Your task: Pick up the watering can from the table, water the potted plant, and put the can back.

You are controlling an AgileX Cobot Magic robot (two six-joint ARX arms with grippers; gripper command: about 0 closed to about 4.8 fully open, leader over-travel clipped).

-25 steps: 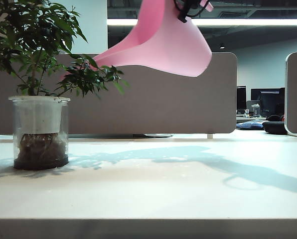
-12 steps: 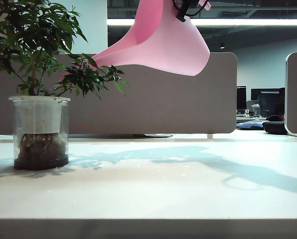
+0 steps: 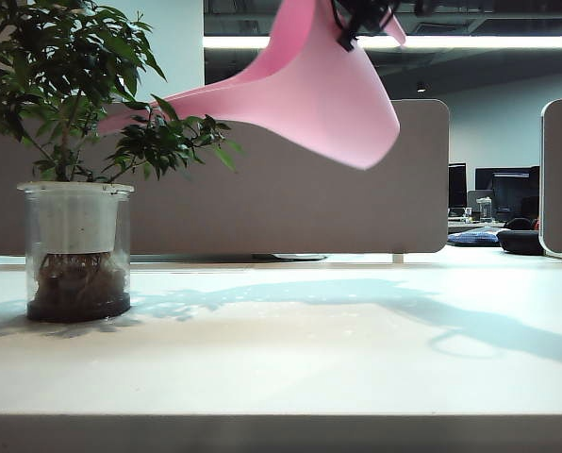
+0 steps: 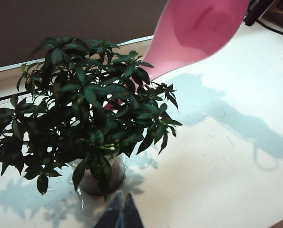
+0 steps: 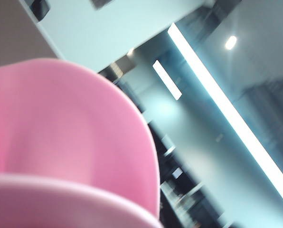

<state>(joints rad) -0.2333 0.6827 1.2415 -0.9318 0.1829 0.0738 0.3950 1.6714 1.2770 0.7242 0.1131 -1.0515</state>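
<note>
The watering can (image 3: 323, 90) has begun tipping back upright, its spout now reaching over the potted plant (image 3: 74, 160) at 9 o'clock on the desk (image 3: 309, 349). The smooth pink can hangs from the right gripper (image 3: 361, 17), jaws clamped on it. The clear jar shows roots. Left gripper (image 4: 120, 213): jaws shut on nothing.

The exterior view sits low at the tabletop's (image 3: 290, 368) front edge, looking level across it toward grey partitions, with the potted plant (image 3: 74, 160) near on its left. The left wrist view looks steeply down on the same plant from close above, the left gripper (image 4: 118, 216) at its frame edge. Both share the tilted watering can (image 3: 319, 90). The right wrist view, pressed close to the can, faces upward at ceiling lights.
</note>
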